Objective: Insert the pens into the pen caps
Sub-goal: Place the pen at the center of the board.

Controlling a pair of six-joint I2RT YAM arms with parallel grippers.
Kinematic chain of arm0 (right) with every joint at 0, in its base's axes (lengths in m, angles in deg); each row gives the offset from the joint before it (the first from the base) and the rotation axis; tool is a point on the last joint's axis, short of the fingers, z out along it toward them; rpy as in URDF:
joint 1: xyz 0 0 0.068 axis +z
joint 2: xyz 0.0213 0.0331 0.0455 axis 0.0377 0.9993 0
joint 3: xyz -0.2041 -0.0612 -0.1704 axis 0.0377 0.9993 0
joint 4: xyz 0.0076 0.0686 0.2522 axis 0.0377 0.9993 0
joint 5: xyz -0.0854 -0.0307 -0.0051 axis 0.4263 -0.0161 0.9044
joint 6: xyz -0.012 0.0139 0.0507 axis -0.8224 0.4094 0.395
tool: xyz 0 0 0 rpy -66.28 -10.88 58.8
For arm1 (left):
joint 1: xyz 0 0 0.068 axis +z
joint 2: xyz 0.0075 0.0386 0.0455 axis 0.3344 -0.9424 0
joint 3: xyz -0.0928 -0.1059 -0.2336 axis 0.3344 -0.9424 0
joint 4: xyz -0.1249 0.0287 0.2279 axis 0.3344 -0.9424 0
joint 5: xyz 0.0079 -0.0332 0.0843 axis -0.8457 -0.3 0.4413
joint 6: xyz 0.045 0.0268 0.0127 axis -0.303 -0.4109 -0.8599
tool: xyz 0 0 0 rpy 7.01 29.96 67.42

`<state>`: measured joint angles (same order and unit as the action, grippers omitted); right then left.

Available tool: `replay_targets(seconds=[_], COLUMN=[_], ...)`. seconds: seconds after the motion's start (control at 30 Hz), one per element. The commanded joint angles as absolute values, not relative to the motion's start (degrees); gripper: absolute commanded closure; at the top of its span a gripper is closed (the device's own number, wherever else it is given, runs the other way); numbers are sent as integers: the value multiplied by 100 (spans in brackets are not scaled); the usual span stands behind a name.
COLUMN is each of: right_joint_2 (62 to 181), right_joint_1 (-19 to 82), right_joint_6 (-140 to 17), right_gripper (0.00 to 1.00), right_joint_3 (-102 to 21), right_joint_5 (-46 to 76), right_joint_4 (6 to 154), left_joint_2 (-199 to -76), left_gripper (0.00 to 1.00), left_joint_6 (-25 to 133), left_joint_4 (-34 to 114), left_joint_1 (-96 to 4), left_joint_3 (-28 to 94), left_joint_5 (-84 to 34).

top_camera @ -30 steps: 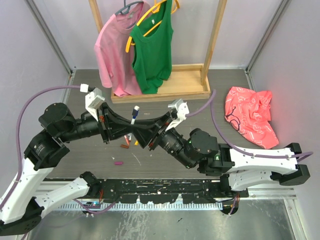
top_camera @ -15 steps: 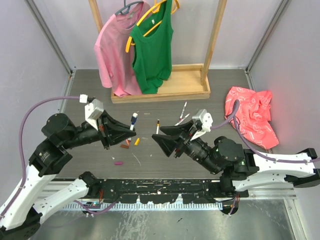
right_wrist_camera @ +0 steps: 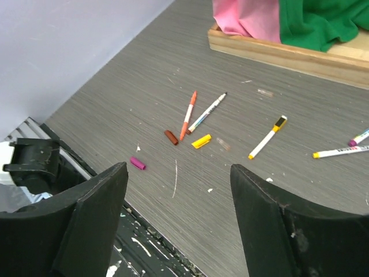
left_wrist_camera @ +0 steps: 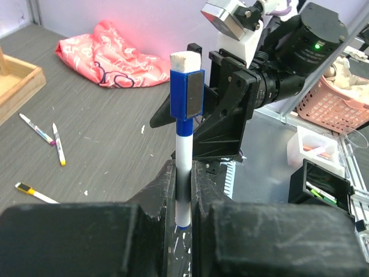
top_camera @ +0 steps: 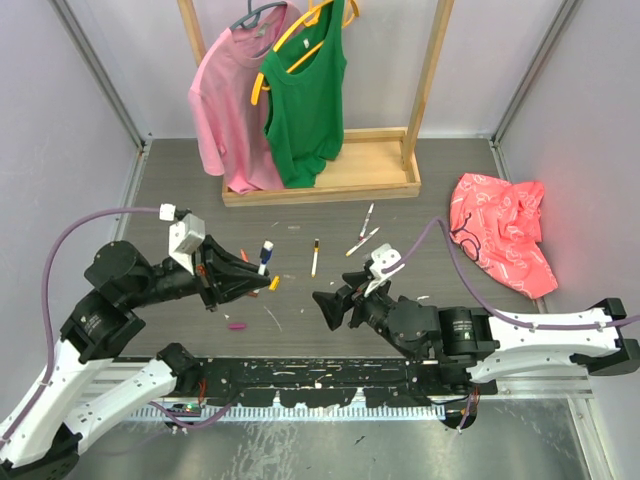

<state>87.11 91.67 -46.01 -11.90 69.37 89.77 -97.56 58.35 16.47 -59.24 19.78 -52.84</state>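
We saw the blue pen [left_wrist_camera: 183,149] standing upright in the centre of the left wrist view, its white barrel pinched between the fingers of the left gripper [left_wrist_camera: 183,180], which was clamped on it. The blue cap [left_wrist_camera: 186,95] sat on the pen's top end. Behind it, right of centre, the right gripper [right_wrist_camera: 179,193] faced the pen with its jaws wide apart and nothing between them.

The rest lay on the grey table [right_wrist_camera: 132,81]. In the middle of the right wrist view an orange pen [right_wrist_camera: 188,115] and a dark-tipped pen [right_wrist_camera: 206,112] met in a narrow V. Just below them were the brown cap [right_wrist_camera: 171,137] and the yellow cap [right_wrist_camera: 201,141]. The magenta cap [right_wrist_camera: 137,163] lay apart, lower left. Further right was a pen with a yellow and black end [right_wrist_camera: 267,137]. At the right edge a yellow-tipped pen [right_wrist_camera: 340,152] and a magenta-tipped pen [right_wrist_camera: 360,137] were cut off by the frame; we could not tell whether any of these carried caps.

Outward in the top view, a red cloth [top_camera: 500,232] was crumpled at the right. A wooden rack [top_camera: 330,182] stood at the top centre, with a pink shirt [top_camera: 232,110] and a green top [top_camera: 305,110] hanging on it. In the left wrist view a pink basket [left_wrist_camera: 337,104] showed at the right edge
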Motion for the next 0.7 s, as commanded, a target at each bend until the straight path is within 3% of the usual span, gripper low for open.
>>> replay_targets(seconds=[0.0,0.3,0.67], right_joint_2=[8824,9186,9610], right_joint_1=[9008,6831,5420], right_joint_6=[-3882,-3002,-2573], right_gripper=[22,20,12], right_joint_3=[-1217,-1033,-221], right_joint_5=[7246,4973,3118], right_joint_4=[9557,10293,10258], left_joint_2=[-9597,-9826,-11019], left_gripper=[100,100,100], left_joint_6=[6044,6787,7094], left_joint_4=[1830,1486,1186], left_joint_1=[-5903,-5909,-5916], left_joint_3=[1798,1634,1696], left_joint_5=[-4896,-3377,-2170])
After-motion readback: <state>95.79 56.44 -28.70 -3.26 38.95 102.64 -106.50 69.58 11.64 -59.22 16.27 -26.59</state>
